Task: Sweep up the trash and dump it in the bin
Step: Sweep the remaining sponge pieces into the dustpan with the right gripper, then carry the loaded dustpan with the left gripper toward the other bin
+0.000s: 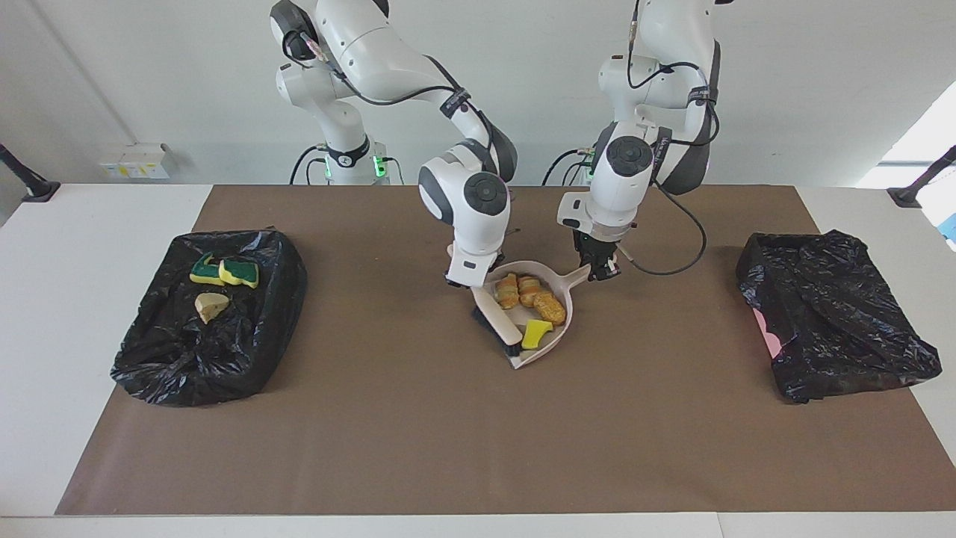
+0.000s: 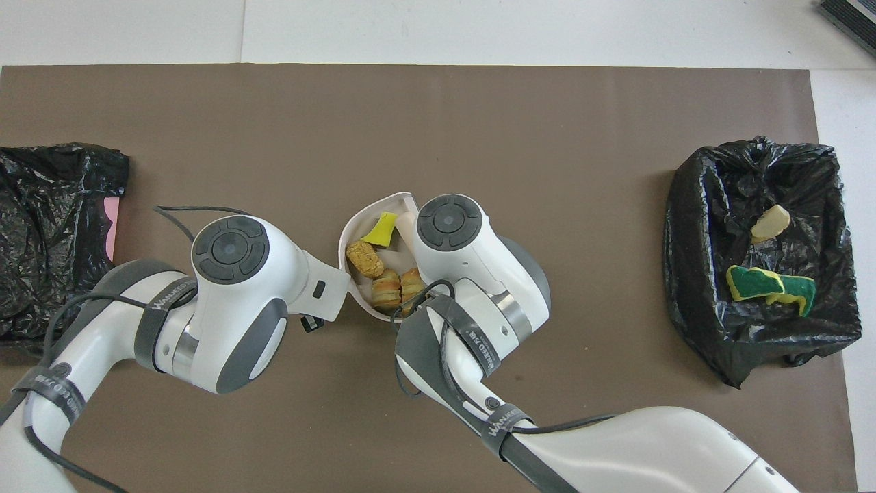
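Trash (image 1: 536, 333) (four chunks) lay in the dustpan (image 1: 562, 326). Right tool (image 1: 478, 290) gripped the brush (image 1: 499, 323); left tool (image 1: 597, 270) gripped the dustpan's handle.

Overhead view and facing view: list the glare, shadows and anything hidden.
Overhead view: the black bags show small glints; the right arm's wrist covers the brush and part of the dustpan; neither hand shows. Facing view: daylight blows out the window edge; shadows are soft, with a faint one under the dustpan; bag folds glint.
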